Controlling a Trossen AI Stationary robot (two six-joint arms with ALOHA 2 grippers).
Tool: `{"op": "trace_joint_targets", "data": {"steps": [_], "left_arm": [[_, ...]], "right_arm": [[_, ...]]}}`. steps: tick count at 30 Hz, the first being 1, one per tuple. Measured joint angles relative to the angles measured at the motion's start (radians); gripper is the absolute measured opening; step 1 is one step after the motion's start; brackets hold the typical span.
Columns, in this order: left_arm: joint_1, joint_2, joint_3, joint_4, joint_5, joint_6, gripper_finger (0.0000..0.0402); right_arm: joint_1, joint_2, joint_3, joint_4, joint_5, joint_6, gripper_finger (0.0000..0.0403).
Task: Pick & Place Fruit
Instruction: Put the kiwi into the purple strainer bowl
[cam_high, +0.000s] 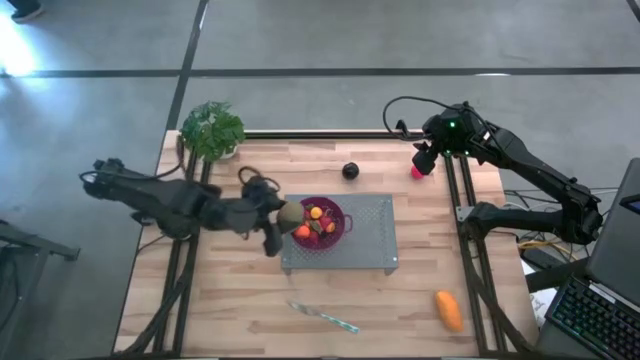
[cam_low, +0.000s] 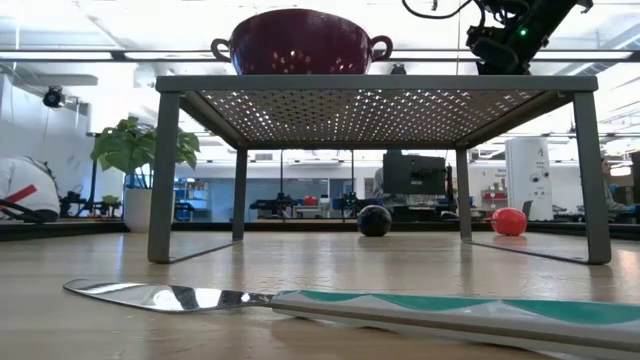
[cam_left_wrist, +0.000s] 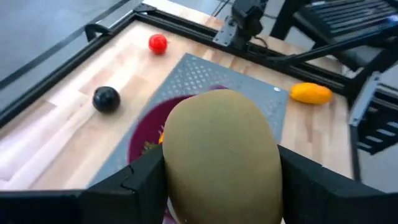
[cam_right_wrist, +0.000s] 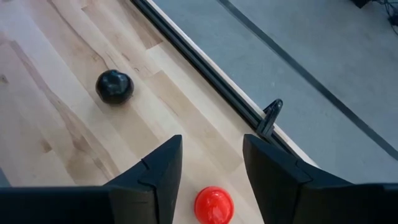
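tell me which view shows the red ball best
The right wrist view: the red ball lies on bare wood between the open right claw's fingers. The low view shows it far off, the left wrist view small, and the high view mostly hidden under the claw.

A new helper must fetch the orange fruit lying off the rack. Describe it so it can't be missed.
Start at the grey perforated metal rack in the middle of the wooden table. Toward the corner on the right arm's side lies the oblong orange toy fruit, alone on bare wood. It is longer than the round dark ball and red ball.
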Motion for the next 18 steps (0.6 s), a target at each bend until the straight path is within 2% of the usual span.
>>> {"op": "trace_joint_targets", "data": {"steps": [8, 18], "left_arm": [[0.122, 0.143, 0.112, -0.111, 0.077, 0.057, 0.0239], [0.192, 0.240, 0.119, -0.158, 0.087, 0.033, 0.0239]], "right_arm": [[0.000, 0.000, 0.000, -0.028, 0.000, 0.002, 0.0154], [0.000, 0.000, 0.000, -0.054, 0.000, -0.001, 0.0123]]}}
